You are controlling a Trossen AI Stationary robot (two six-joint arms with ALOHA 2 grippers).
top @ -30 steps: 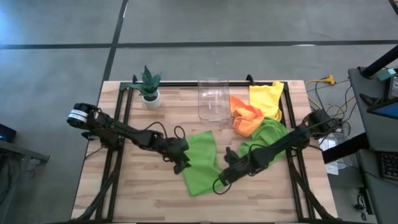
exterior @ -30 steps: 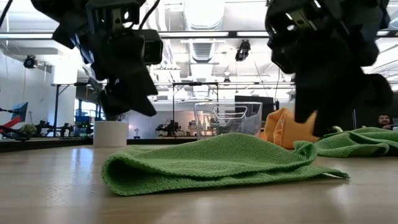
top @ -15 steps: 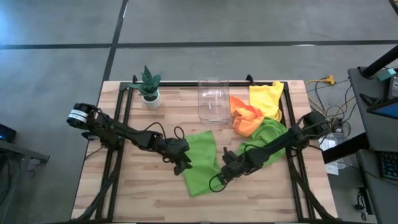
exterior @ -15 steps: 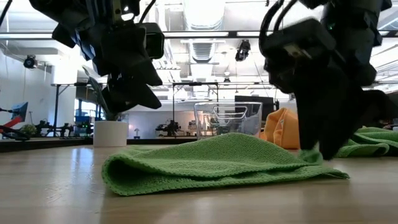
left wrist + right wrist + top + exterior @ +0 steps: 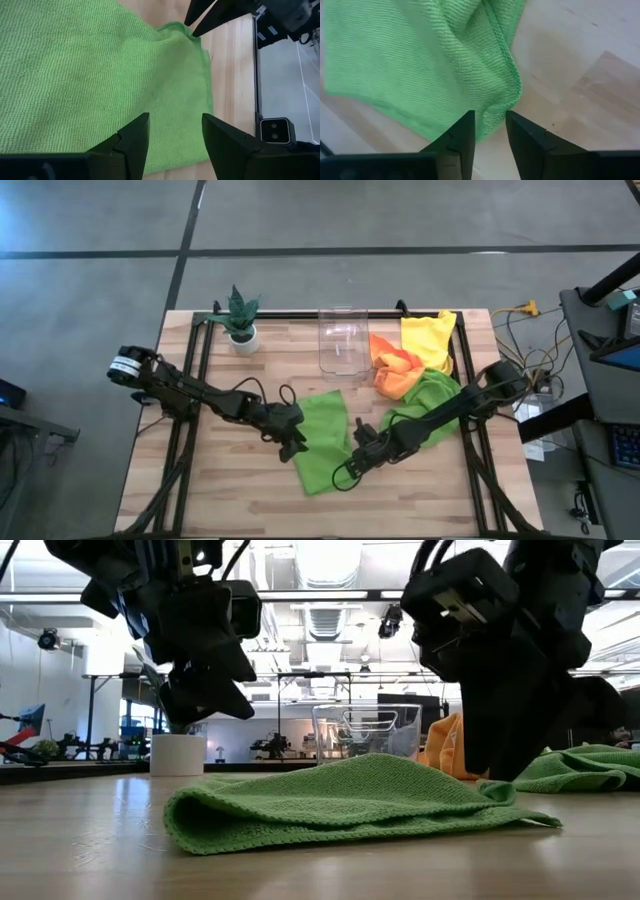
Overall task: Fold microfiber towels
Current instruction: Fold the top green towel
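Towel (image 5: 420, 60) edge lies between right gripper's (image 5: 489, 131) narrowed fingers, clearest from the wrist.

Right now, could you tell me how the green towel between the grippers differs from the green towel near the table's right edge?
The middle green towel lies folded over and mostly flat on bare wood, apart from other cloths; the right green towel is crumpled and lies against the orange towel. The right gripper is at a corner of the middle one; the right arm crosses over the other. Both are lime microfiber.
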